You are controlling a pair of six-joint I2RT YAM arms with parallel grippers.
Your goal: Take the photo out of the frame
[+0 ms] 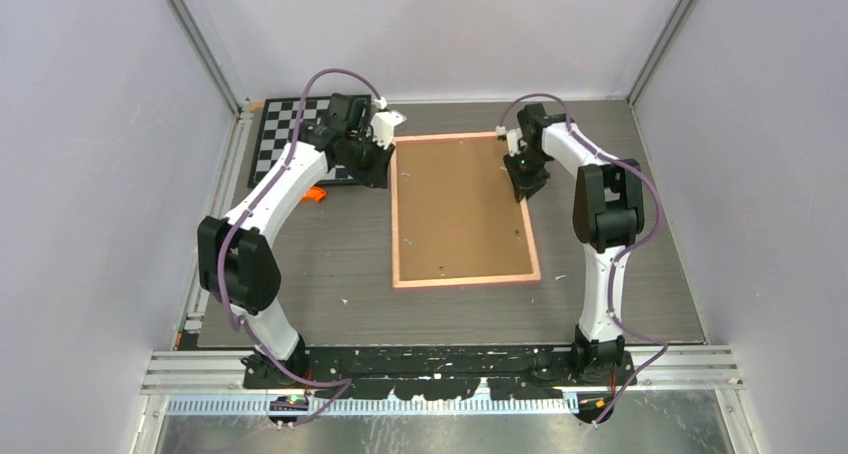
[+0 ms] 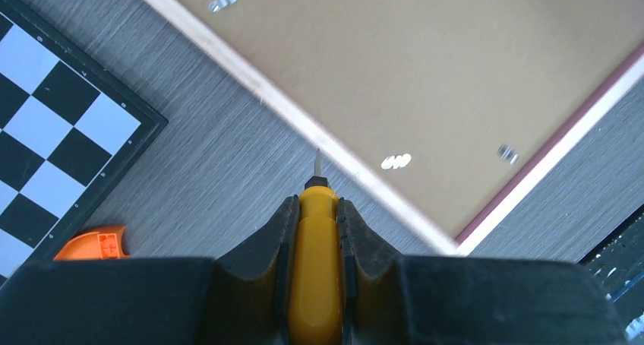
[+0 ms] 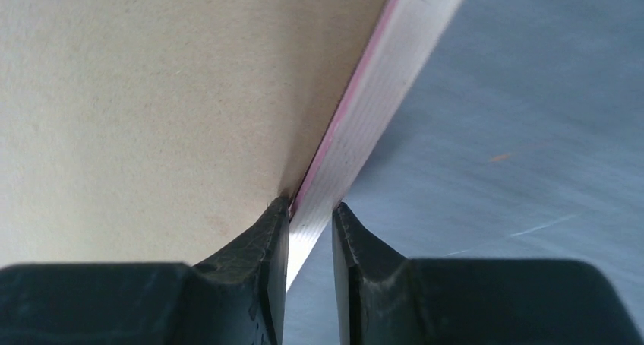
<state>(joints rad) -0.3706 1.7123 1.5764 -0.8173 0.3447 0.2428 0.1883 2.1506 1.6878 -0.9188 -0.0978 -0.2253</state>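
The frame [image 1: 460, 204] lies face down in the middle of the table, brown fibreboard back up, thin pink border all round. The photo is hidden under that back. My left gripper [image 1: 376, 164] hovers by the frame's far left corner, shut on a yellow-handled screwdriver [image 2: 317, 261]. The tool's thin metal tip [image 2: 317, 161] points at the frame's pale rim [image 2: 266, 94], just short of a metal clip [image 2: 396, 161]. At the frame's right side my right gripper [image 1: 526, 186] straddles the border [image 3: 380, 79], one finger on the fibreboard side [image 3: 152, 94], the other outside, pinching the rim.
A black-rimmed chessboard [image 1: 290, 134] lies at the far left, behind my left arm. Next to its near edge sits a small orange piece [image 1: 316, 194]. More clips [image 2: 506, 153] dot the frame's back. Grey walls close in the table on three sides.
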